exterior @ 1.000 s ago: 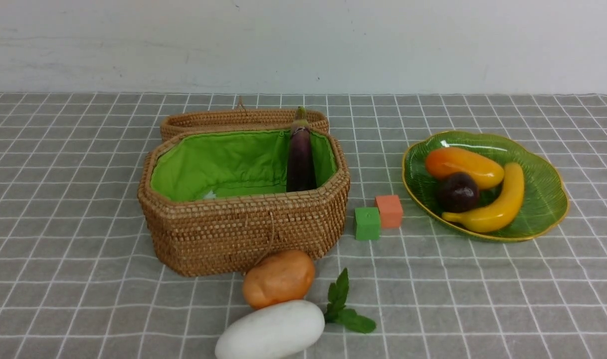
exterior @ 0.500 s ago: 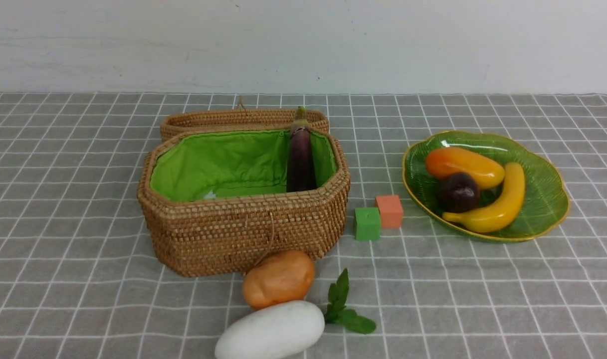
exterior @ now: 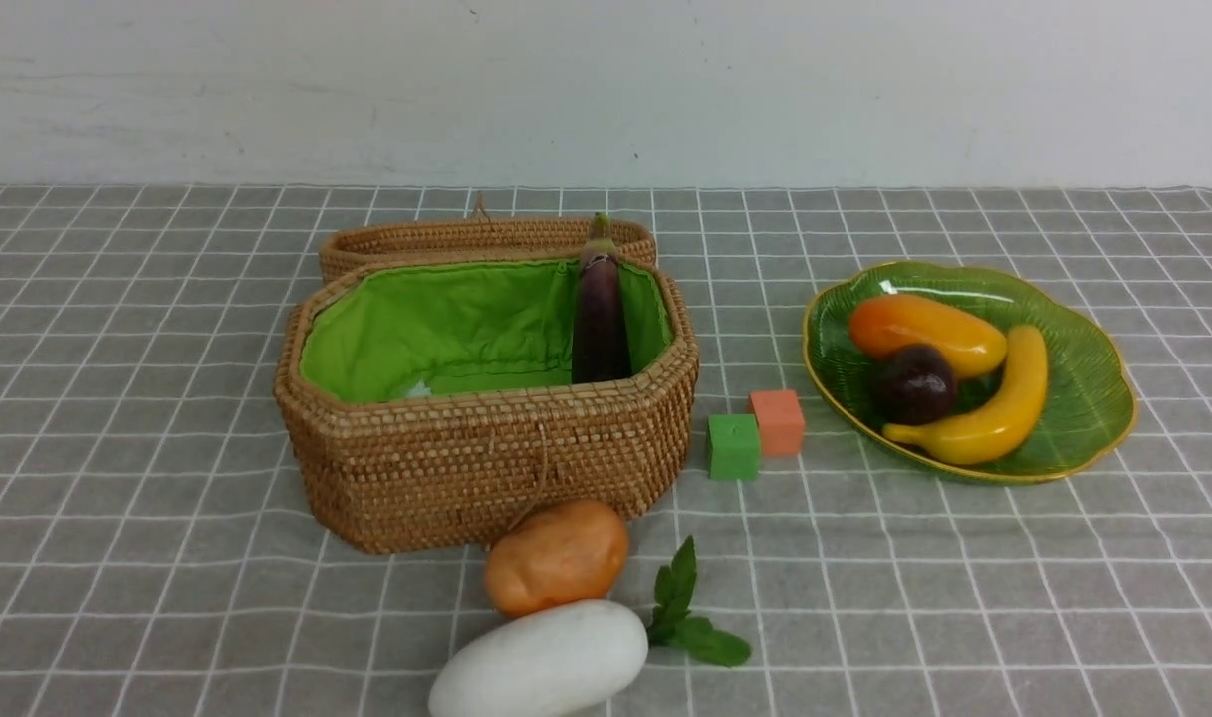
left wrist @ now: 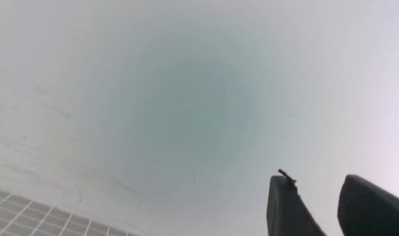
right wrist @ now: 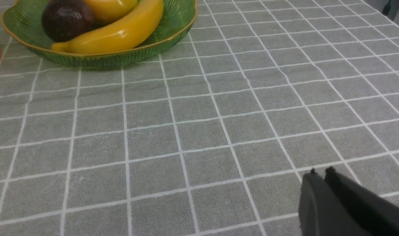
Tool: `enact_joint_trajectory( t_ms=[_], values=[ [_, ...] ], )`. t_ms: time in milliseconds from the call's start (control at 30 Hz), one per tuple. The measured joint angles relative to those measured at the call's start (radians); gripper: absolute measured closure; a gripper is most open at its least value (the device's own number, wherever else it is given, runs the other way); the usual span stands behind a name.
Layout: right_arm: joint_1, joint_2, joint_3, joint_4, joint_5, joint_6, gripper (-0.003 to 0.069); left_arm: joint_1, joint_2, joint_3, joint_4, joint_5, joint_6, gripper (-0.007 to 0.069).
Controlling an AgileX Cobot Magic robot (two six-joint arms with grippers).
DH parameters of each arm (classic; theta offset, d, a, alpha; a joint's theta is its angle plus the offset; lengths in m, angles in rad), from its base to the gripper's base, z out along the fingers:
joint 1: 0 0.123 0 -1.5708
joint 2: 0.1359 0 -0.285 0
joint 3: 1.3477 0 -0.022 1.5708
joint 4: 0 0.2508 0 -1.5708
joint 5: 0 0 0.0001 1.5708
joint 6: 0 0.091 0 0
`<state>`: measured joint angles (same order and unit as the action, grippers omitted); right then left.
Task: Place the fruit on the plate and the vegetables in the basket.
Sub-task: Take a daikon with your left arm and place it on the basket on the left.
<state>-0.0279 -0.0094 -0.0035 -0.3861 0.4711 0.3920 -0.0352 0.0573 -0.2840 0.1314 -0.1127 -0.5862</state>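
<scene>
Toy produce on a grey checked tablecloth [exterior: 118,498]: left of centre in the front view, a wicker basket [exterior: 486,458] lined in bright green stands open, its lid [exterior: 446,239] folded back behind it toward the pale wall [exterior: 606,90]. A long purple eggplant [exterior: 600,319] stands almost upright inside, at the basket's right end, with its stem poking above the rim. At lower centre, outside the basket, an orange-brown potato [exterior: 556,556] lies against the front wall, beside the hanging cord loop [exterior: 541,468]. A white gourd [exterior: 541,662] lies just below it, apparently touching it and partly cut off by the bottom edge of the frame. A leaf sprig [exterior: 685,612] lies flat by the gourd's right end. A green cube [exterior: 733,446] and an orange cube [exterior: 777,421] stand side by side between basket and plate. At centre right, the green ribbed plate [exterior: 1084,398] carries all three fruits: the mango [exterior: 924,334] toward the back, the dark purple fruit [exterior: 914,383] in front of it, and the banana [exterior: 1004,403] curving along their right. In the left wrist view the left gripper [left wrist: 314,183] faces the wall, its two dark fingers apart with nothing between them. In the right wrist view the right gripper [right wrist: 321,172] hangs low over bare tablecloth near the plate, fingers pressed together and gripping nothing
</scene>
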Motion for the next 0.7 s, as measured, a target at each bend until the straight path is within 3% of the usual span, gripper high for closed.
enact_joint_trajectory(
  t_ms=[200, 267, 467, 533, 700],
  values=[
    [0.0, 0.0, 0.0, 0.0, 0.0, 0.0, 0.0613, 0.0, 0.257, -0.313, 0.031, 0.386, 0.0, 0.0386],
    [0.0, 0.0, 0.0, 0.0, 0.0, 0.0, 0.0611, 0.0, 0.399, -0.378, 0.064, 0.587, 0.014, 0.0386],
    [0.0, 0.0, 0.0, 0.0, 0.0, 0.0, 0.0603, -0.033, 0.646, -0.403, 0.115, 0.704, 0.038, 0.0386],
    [0.0, 0.0, 0.0, 0.0, 0.0, 0.0, 0.06, -0.095, 0.711, -0.403, 0.093, 0.728, 0.062, 0.0386],
    [0.0, 0.0, 0.0, 0.0, 0.0, 0.0, 0.0591, -0.359, 0.896, -0.431, 0.034, 0.819, 0.204, 0.0368]
  ],
)
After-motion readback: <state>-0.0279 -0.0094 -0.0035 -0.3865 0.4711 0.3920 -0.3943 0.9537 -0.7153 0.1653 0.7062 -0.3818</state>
